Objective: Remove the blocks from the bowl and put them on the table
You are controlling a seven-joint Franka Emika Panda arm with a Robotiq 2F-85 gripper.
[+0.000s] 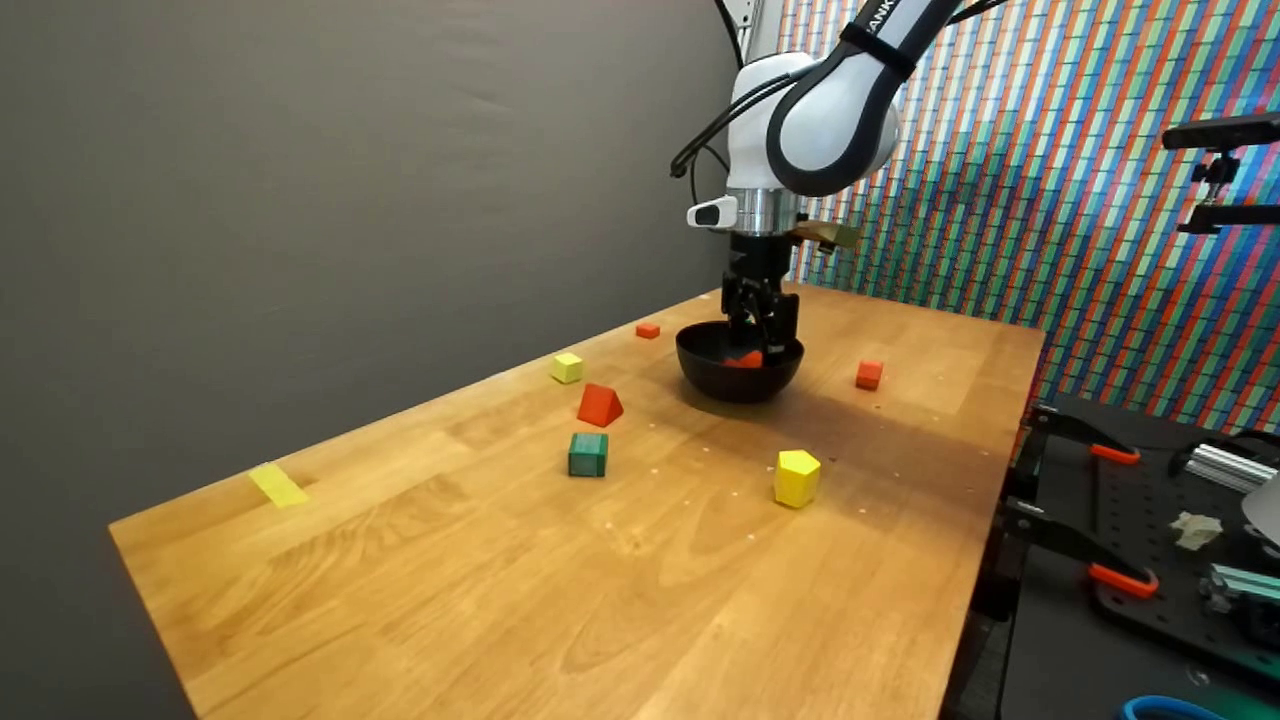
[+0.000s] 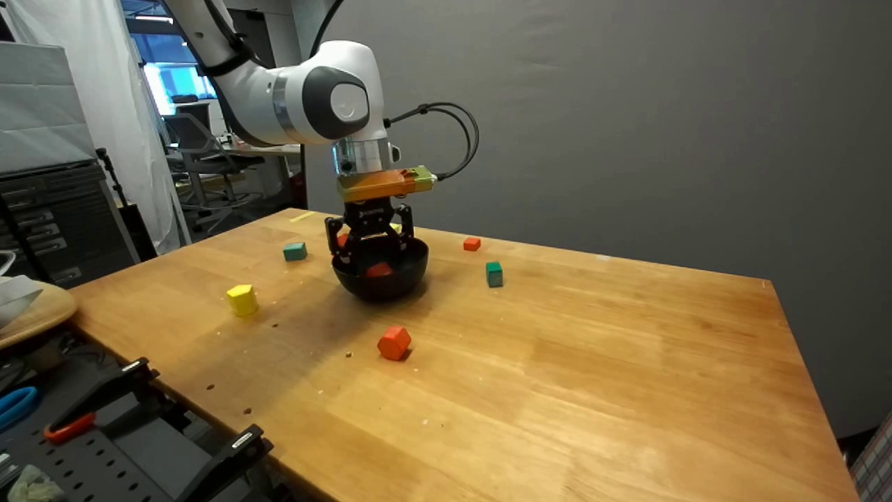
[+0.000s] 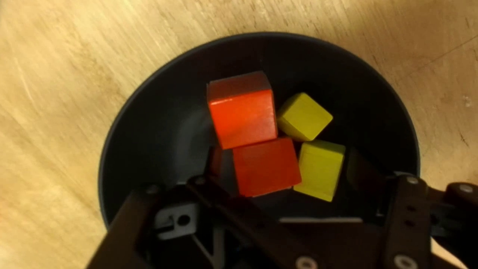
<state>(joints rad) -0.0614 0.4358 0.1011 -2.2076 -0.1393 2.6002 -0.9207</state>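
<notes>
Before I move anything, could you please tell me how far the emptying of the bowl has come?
Not done yet: several blocks sit on the table, though I cannot see if they came from the bowl.
In hand: the gripper reaches into it, jaws open on either side of a red block and a yellow block; no grip shows.
Left: those two, plus another red block and another yellow block inside.

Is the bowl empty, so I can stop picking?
No, the wrist view shows two red blocks and two yellow blocks inside the bowl.
</notes>
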